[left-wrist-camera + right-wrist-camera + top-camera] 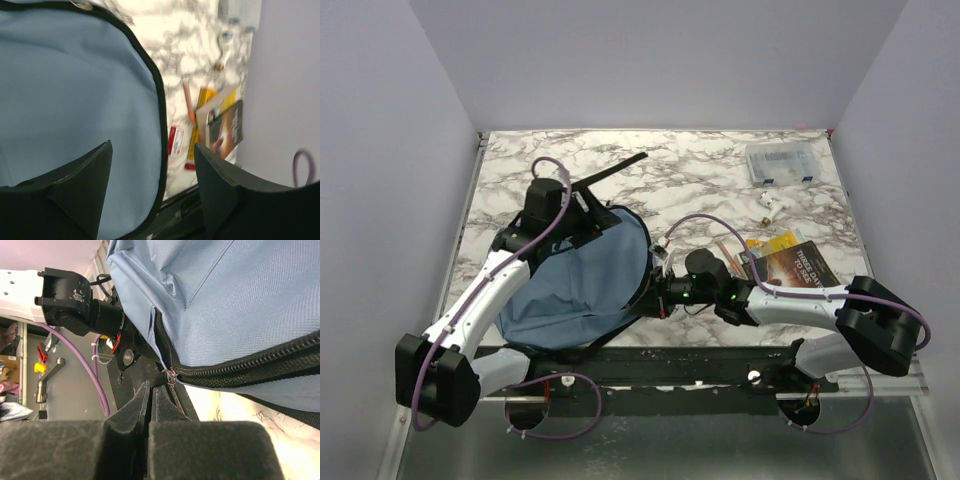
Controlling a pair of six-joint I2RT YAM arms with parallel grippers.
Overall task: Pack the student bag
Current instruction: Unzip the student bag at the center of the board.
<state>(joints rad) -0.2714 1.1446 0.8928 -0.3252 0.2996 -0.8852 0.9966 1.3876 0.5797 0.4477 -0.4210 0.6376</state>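
The slate-blue student bag (575, 285) lies flat at the near left of the marble table, with a black strap (610, 172) trailing to the far side. My left gripper (575, 212) hovers over the bag's far edge. In the left wrist view it (152, 192) is open, with the bag's black-piped edge (161, 125) between the fingers, held by neither. My right gripper (660, 292) is at the bag's right edge. In the right wrist view it (151, 390) is shut on the zipper pull (169, 376) at the end of the black zipper (250, 365).
A dark book (795, 268), a yellow packet (767, 243) and a pencil (725, 248) lie right of the bag. A clear plastic box (780, 162) and a small white item (769, 205) sit at the far right. The table's near rail (650, 365) is close in front of the bag.
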